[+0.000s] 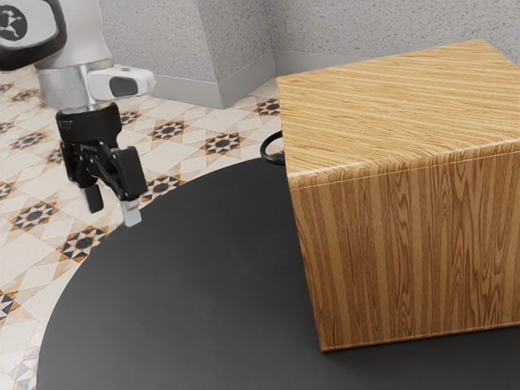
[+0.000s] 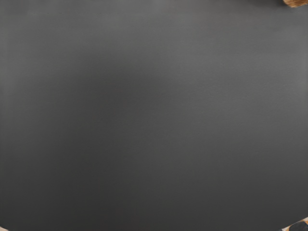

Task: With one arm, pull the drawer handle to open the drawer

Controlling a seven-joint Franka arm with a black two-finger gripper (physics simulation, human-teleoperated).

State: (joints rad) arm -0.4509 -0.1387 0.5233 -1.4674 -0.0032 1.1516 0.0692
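A wooden drawer cabinet (image 1: 398, 187) stands on the round black table (image 1: 203, 309), toward the exterior view's right. A black loop handle (image 1: 271, 149) sticks out of its hidden front face at the upper left corner. The drawer front itself is turned away from the camera. My gripper (image 1: 112, 205) hangs open above the table's left edge, well to the left of the handle, fingers pointing down with nothing between them. In the wrist view the dark table top (image 2: 154, 115) lies under the hand, with a sliver of the cabinet (image 2: 294, 2) at one corner.
Patterned floor tiles (image 1: 187, 130) surround the table, and a grey wall (image 1: 203, 41) with a white skirting stands behind. Open table surface lies between my gripper and the cabinet.
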